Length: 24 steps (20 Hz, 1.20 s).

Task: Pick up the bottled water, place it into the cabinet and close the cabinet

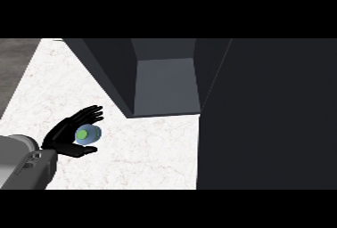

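A white, faintly veined marble counter point(132, 151) fills the middle of my downward view, with a strip of grey floor point(16, 67) showing past its far left corner. Above the counter stands the dark cabinet point(164, 84), its open compartment seen from above with a paler grey inner wall; the cabinet door point(270, 116) hangs open as a broad dark slab that covers the whole right side of the view.

My left hand point(66, 133) enters from the lower left on a grey forearm point(23, 162), palm turned toward the centre of the counter. Its fingers point(89, 115) fan upward and curve over the bottled water point(88, 134), with the thumb point(82, 151) tucked beneath, but the bottle sits not yet gripped between them. The bottle shows from its top: a green cap ringed by pale blue. It sits over the counter's left part, below and left of the open compartment, clear of the cabinet. My right hand shows nowhere.
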Motion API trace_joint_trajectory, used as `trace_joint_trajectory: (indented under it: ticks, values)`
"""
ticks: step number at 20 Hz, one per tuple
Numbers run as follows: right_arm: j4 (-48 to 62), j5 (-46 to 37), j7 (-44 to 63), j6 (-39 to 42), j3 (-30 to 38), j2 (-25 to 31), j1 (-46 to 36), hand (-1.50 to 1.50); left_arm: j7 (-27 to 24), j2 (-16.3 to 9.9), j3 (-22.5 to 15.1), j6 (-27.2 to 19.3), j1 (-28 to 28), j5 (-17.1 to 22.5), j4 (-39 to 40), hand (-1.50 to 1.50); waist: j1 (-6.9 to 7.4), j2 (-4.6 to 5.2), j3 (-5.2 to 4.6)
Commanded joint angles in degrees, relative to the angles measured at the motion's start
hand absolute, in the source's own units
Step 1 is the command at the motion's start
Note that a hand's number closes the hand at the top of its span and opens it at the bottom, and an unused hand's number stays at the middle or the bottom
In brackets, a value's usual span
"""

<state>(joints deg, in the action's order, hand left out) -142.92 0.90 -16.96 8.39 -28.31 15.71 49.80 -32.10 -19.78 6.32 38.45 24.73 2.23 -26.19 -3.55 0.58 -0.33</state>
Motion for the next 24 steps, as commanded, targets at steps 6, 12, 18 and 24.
trace_joint_trajectory:
  ticks: [6,12,18,24]
  values:
    - [-7.3,-1.1,1.4,-0.8,0.4,2.9,2.4,-1.5,-16.3,-0.8,-4.3,-0.7,-0.5,-6.7,3.3,1.5,-0.09,0.39,-0.2]
    - [-6.3,-1.5,0.2,-1.6,-0.7,3.8,3.0,-1.5,-25.8,1.6,-7.3,-9.6,0.5,-10.6,2.6,1.5,0.18,0.21,-0.12]
    - [-4.6,-0.8,-3.3,-2.7,0.3,4.4,6.1,-1.5,-27.3,11.0,-1.8,-30.2,-5.9,-6.8,3.5,1.5,2.08,-0.66,0.18]
    - [-6.8,-1.6,-4.6,-3.5,-0.1,6.5,9.0,-1.5,-25.7,17.9,-1.2,-35.6,-7.2,-5.4,-1.0,1.5,2.43,-0.91,0.31]
